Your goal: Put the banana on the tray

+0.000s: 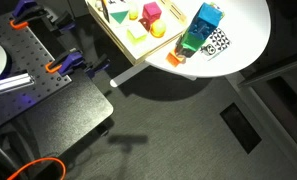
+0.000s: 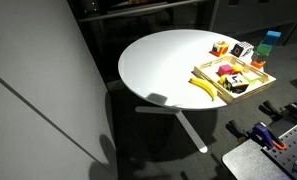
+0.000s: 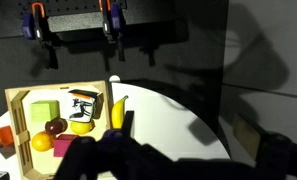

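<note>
The banana [image 2: 201, 88] is small, bright yellow and curved. It lies on the round white table [image 2: 163, 65], just outside the long rim of the light wooden tray [image 2: 256, 88]. In the wrist view the banana [image 3: 117, 112] lies along the right rim of the tray [image 3: 12, 100]. My gripper [image 3: 198, 132] shows only as dark, blurred shapes along the bottom of the wrist view. One finger tip is next to the banana and the other is far to the right, so the jaws are open and empty. Only part of the arm's white base is in one exterior view. The banana does not show in the exterior view from above.
The tray holds a pale green square [image 3: 43, 112], a pink block [image 3: 63, 147], an orange ball [image 3: 41, 142] and a yellow piece [image 3: 81, 127]. A blue and green block tower [image 1: 203, 25] and an orange piece [image 1: 175, 58] stand beside the tray. A black clamped board [image 1: 48, 100] sits beside the table.
</note>
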### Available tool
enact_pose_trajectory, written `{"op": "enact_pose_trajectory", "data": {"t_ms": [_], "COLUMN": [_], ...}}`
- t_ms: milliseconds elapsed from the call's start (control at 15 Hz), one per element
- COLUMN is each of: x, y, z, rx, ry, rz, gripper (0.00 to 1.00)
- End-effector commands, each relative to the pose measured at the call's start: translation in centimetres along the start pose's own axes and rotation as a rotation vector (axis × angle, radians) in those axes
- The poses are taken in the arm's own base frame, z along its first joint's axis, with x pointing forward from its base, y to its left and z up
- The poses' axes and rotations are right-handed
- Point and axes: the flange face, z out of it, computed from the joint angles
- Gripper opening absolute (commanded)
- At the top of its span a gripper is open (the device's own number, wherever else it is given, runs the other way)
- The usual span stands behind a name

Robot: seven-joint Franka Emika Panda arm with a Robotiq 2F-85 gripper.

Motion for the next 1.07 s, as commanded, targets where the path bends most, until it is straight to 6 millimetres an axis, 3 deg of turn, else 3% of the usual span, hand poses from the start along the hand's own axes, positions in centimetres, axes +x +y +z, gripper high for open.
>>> {"op": "enact_pose_trajectory", "data": {"t_ms": [0,267,533,1000], "x": [0.0,0.1,1.2,4.2], "y": [0.0,0.1,1.6,3.1], "z": [-0.1,-0.2,0.7,3.8], "rx": [0.000,-0.002,-0.036,-0.074], "ry": [0.000,0.005,0.013,0.086], "rz": [0.000,0.001,0.020,-0.042], "gripper": [1.00,1.00,1.00,1.00]}}
